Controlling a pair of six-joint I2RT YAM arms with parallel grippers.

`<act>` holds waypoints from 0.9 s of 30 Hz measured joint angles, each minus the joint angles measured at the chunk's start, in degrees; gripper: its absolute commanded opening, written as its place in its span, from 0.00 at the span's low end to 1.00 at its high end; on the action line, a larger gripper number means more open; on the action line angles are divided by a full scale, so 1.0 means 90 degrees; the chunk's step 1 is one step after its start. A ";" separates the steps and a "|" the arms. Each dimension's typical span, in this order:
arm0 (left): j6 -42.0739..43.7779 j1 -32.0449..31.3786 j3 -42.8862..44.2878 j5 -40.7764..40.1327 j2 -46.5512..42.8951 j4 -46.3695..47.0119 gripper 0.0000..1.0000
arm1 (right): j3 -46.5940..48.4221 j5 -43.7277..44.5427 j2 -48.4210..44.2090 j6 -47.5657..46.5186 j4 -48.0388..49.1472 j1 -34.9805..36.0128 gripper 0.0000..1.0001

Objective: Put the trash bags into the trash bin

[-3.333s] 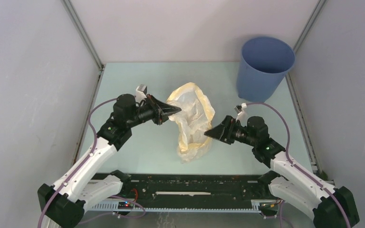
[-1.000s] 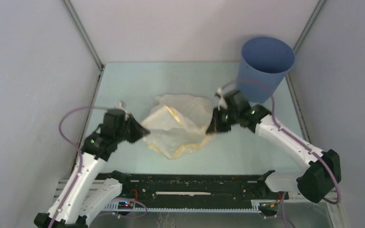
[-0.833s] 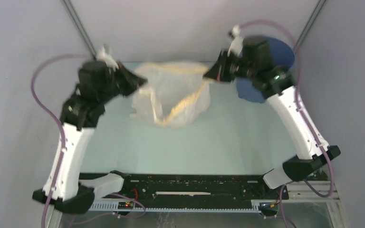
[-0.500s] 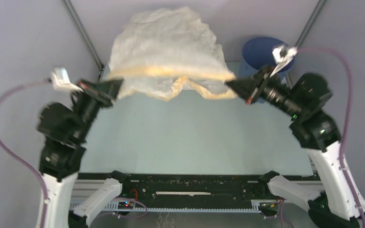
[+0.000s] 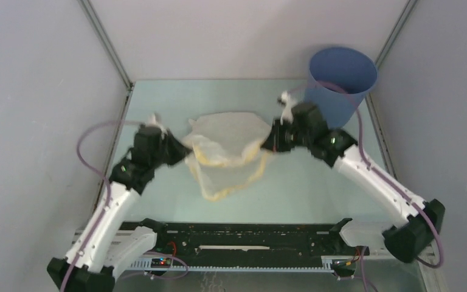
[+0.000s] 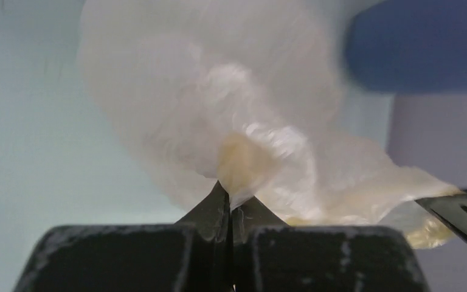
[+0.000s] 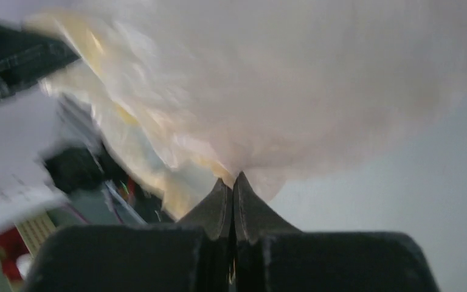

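Note:
The trash bag (image 5: pixel 225 146), thin pale crinkly plastic with a yellow rim, hangs stretched between both grippers over the middle of the table. My left gripper (image 5: pixel 185 152) is shut on its left edge, and the left wrist view shows the film (image 6: pixel 219 109) pinched at the fingertips (image 6: pixel 230 196). On the bag's right edge my right gripper (image 5: pixel 266 143) is shut too, with plastic (image 7: pixel 267 91) billowing above its tips (image 7: pixel 234 182). The blue trash bin (image 5: pixel 337 85) stands upright at the far right corner, just behind the right arm, and shows blurred in the left wrist view as the bin (image 6: pixel 419 45).
Grey enclosure walls and metal frame posts (image 5: pixel 106 45) bound the pale green table (image 5: pixel 170 103) on three sides. A black rail (image 5: pixel 243 237) with wiring runs along the near edge between the arm bases.
Half a second ago both arms held the bag high and spread wide. They have now swung down and inward, and the bag hangs low over the table, less inflated.

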 measured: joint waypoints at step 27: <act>-0.0282 0.0250 -0.1268 0.0153 -0.1787 -0.0855 0.00 | -0.0474 -0.0534 0.0423 0.0085 -0.0644 0.0158 0.00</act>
